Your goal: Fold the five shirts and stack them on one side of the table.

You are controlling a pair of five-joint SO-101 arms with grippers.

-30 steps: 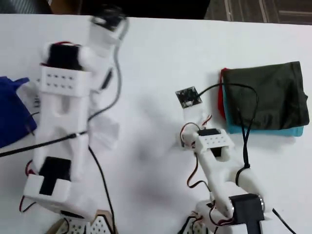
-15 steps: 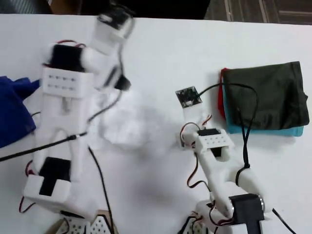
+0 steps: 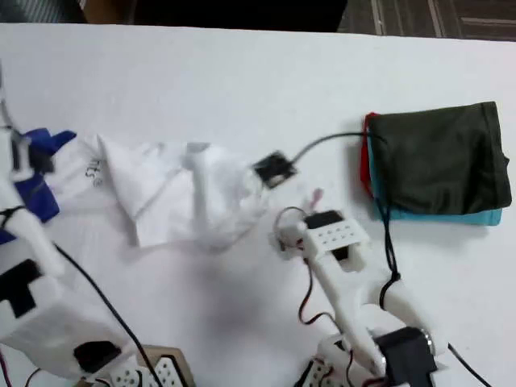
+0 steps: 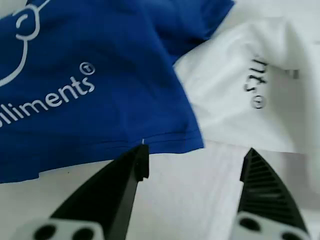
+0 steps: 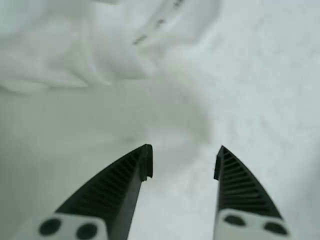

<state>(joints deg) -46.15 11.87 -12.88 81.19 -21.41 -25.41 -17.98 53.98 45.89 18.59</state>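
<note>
White shirt (image 3: 181, 193) now lies mid-table, unfolded. L gripper (image 4: 196, 152) pulls back, R gripper (image 5: 185, 148) advances; both spread, empty. Fold pending.

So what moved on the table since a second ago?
The left gripper pulled back to the left side of the table, and the white shirt came into the middle, crumpled. The right gripper swung a little toward it. The folded stack stayed put.

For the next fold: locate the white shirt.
In the high view, the white shirt lies crumpled left of centre, beside the blue shirt at left.
</note>
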